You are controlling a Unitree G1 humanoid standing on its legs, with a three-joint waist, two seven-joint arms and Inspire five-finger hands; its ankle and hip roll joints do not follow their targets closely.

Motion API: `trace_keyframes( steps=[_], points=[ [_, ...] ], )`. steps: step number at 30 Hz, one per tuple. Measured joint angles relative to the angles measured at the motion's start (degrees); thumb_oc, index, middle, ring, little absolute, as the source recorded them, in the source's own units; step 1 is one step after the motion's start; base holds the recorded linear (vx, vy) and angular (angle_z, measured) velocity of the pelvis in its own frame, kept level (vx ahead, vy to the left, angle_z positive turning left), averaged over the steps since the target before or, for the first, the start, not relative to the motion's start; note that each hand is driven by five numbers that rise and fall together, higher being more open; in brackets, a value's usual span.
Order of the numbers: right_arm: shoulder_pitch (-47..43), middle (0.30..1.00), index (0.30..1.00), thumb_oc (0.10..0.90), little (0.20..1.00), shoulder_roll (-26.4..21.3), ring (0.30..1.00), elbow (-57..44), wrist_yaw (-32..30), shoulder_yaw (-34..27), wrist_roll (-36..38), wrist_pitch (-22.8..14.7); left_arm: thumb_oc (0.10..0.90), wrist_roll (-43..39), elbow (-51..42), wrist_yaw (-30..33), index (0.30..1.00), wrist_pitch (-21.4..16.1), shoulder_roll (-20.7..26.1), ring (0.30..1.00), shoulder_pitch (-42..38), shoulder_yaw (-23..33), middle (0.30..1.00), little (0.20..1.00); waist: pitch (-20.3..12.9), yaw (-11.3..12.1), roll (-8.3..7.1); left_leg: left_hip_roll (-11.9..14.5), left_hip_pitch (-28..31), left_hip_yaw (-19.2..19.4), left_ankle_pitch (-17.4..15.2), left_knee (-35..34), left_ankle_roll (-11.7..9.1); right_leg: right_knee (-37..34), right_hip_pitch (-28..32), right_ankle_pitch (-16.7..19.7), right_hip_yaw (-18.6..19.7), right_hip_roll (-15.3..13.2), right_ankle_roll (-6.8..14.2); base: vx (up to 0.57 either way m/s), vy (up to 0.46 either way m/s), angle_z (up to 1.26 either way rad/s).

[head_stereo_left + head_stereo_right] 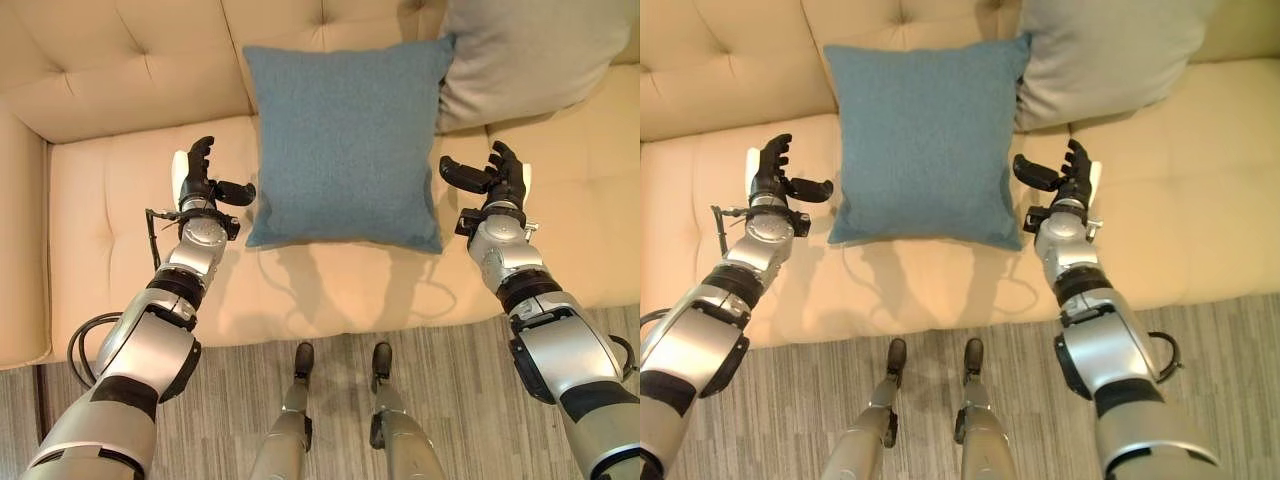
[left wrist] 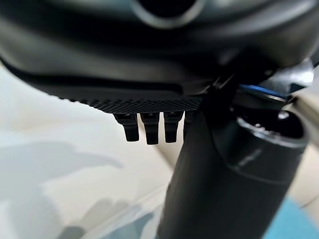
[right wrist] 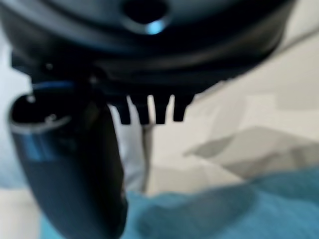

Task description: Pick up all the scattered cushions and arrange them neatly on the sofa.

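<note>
While the blue cushion [image 1: 345, 140] leans upright, each robot hand [image 1: 198, 175] [image 1: 500, 175] flanks it, fingers spread, empty.

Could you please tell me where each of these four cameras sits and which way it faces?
Left eye view: on the head, looking down at the sofa, the blue cushion and the grey cushion; both arms, open left hand and open right hand show.
Right eye view: beside it, same scene.
Left wrist view: on the left wrist, looking along that hand at the sofa seat.
Right wrist view: on the right wrist, looking along that hand at the blue cushion.
Shared: both wrist views catch blue cushion.
</note>
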Motion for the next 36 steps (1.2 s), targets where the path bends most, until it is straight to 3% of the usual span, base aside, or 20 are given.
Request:
trace_keyframes(
  steps=[4,10,20,24,25,26,29,36],
  points=[
    [-0.3,0.9,0.9,0.8,0.9,0.8,0.9,0.0,1.0,4.9,0.3,0.1,0.8,-1.8,1.6,-1.8,0.9,0.2,-1.8,0.9,0.1,0.0,0.9,0.9,0.7,0.0,-0.17,0.0,-0.3,1.0,0.0,0.0,0.0,0.0,-0.2,0.0,0.0,0.0,0.0,0.0,0.0,0.0],
    [0.1,0.9,0.9,0.8,0.9,1.9,0.9,-3.6,3.7,5.5,2.8,-0.2,0.8,-2.3,0.2,-4.1,0.9,0.0,-2.4,0.9,0.3,0.0,0.9,0.9,1.1,-0.2,-0.59,0.1,-0.5,1.1,0.0,0.0,0.0,0.0,-0.4,0.0,-0.1,0.1,0.0,0.0,0.0,0.0],
    [2.8,0.9,0.9,0.8,0.9,2.3,0.9,-8.1,8.0,5.8,12.7,-3.1,0.8,-18.8,-4.6,-5.8,0.9,-1.2,-4.8,0.9,2.5,0.5,0.9,0.9,1.9,-1.2,-1.68,0.1,-1.5,1.1,0.0,0.0,0.0,0.0,-1.4,0.0,-0.1,0.1,0.0,0.0,-0.002,0.0],
    [3.4,0.9,0.9,0.8,0.9,2.3,0.9,-7.8,10.0,4.9,14.9,-2.8,0.8,-20.5,-3.6,-8.7,0.9,-1.2,-4.7,0.9,2.5,0.4,0.9,0.9,1.9,-1.2,-1.68,0.1,-1.0,1.2,0.1,0.0,0.1,0.0,-0.9,0.1,-0.1,0.1,-0.2,0.0,0.0,0.0],
    [3.6,0.608,0.608,0.605,0.608,2.4,0.608,-7.8,10.5,5.0,14.9,-2.4,0.756,-21.6,-3.7,-10.3,0.834,-0.9,-4.4,0.834,3.1,0.1,0.834,0.834,1.9,-1.2,-1.68,0.1,-0.5,1.3,0.1,0.0,0.1,0.0,-0.5,0.1,0.0,0.1,-0.2,-0.01,0.007,-0.03],
    [3.8,0.3,0.3,0.4,0.3,2.4,0.3,-7.8,10.8,5.2,14.9,-2.1,0.409,-22.4,-4.1,-12.7,0.314,-0.7,-3.1,0.314,4.1,-0.4,0.314,0.314,1.9,-1.2,-1.67,0.1,0.2,1.4,0.1,0.0,0.1,0.0,0.1,0.1,0.0,0.1,-0.2,-0.01,0.007,-0.03],
    [4.0,0.3,0.3,0.4,0.3,2.5,0.3,-7.7,10.8,5.5,14.9,-1.3,0.4,-22.3,-3.3,-15.5,0.3,1.1,-1.8,0.3,4.4,-2.5,0.3,0.3,1.9,-1.2,-1.66,0.1,1.0,1.9,0.1,0.0,0.1,0.0,0.8,0.1,0.2,0.1,-0.2,-0.01,-0.001,-0.04],
    [5.8,0.3,0.3,0.4,0.3,2.1,0.3,-8.1,10.8,5.5,14.7,-0.1,0.4,-21.5,-4.0,-15.6,0.3,2.9,0.9,0.3,5.7,-3.0,0.3,0.3,1.9,-1.3,-1.66,0.1,1.8,2.7,0.1,0.0,0.1,0.0,1.3,0.3,1.3,0.1,-0.3,-0.01,-0.013,-0.05]
  ],
)
